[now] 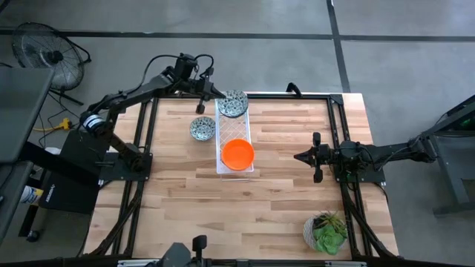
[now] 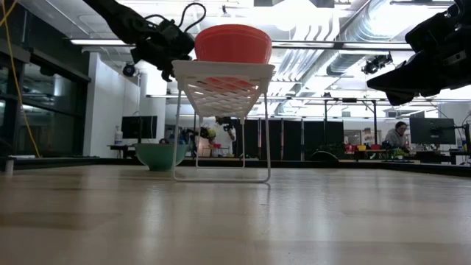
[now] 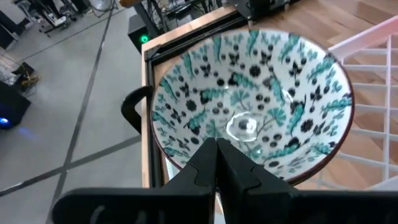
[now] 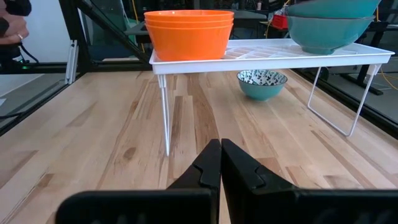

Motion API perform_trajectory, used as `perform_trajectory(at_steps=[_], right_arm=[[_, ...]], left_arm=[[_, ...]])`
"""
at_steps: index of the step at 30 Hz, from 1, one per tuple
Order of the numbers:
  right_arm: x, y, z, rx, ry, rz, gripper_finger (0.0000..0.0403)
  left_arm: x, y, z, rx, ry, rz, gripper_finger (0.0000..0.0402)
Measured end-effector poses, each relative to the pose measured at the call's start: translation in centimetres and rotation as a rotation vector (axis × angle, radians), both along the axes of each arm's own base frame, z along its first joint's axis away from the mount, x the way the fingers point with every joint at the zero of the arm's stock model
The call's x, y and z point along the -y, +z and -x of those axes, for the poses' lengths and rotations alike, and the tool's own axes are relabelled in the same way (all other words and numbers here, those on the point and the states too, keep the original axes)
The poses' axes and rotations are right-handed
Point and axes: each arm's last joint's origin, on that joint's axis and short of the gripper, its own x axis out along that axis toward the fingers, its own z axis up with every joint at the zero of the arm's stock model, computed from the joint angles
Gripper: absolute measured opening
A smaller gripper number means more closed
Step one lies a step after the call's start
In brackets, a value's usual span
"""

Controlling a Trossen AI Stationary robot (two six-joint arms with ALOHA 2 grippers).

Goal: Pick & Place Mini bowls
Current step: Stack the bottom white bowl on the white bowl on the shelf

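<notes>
A white lattice tray (image 1: 234,127) stands on wire legs at mid-table. A stack of orange mini bowls (image 1: 237,153) sits on its near end. On its far end a grey-green patterned mini bowl (image 1: 232,104) sits in another like it (image 4: 323,31). One more patterned bowl (image 1: 202,129) rests on the table left of the tray. My left gripper (image 1: 217,94) is shut, its fingertips (image 3: 216,149) over the left rim of the top patterned bowl (image 3: 249,99). My right gripper (image 1: 300,156) waits shut, level, to the right of the tray. My left gripper has its shut fingers slanting down over the left rim (image 3: 186,163) of the top patterned bowl on the tray. The rim runs across the fingers, not between them. I cannot tell whether the fingers touch the bowl.
A pale pot with a green plant (image 1: 324,231) stands at the table's near right corner. A black clamp (image 3: 134,106) sits on the table's far edge, to the right of the tray. Bare wood lies between the tray and my right gripper (image 4: 219,146). People sit in the room beyond (image 2: 397,136).
</notes>
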Motion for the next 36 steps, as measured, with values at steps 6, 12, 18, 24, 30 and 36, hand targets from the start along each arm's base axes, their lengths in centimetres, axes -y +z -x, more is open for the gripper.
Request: perform_trajectory(at_steps=[6,12,18,24,30,36], right_arm=[[0.0,0.0,0.0,0.0,0.0,0.0,0.0],[0.0,0.0,0.0,0.0,0.0,0.0,0.0],[0.0,0.0,0.0,0.0,0.0,0.0,0.0],[0.0,0.0,0.0,0.0,0.001,0.0,0.0],[0.0,0.0,0.0,0.0,0.0,0.0,0.0],[0.0,0.0,0.0,0.0,0.0,0.0,0.0]], left_arm=[[-0.4,-0.7,-0.3,-0.025,0.026,-0.018,0.0],[-0.1,1.0,0.2,0.003,0.092,-0.11,0.0],[0.7,2.7,0.3,0.093,0.069,-0.094,0.0],[2.8,2.8,-1.7,0.11,0.008,-0.048,0.0],[4.9,1.8,-4.0,0.052,0.035,-0.013,0.0],[6.3,1.3,-5.1,0.007,0.07,-0.026,0.0]])
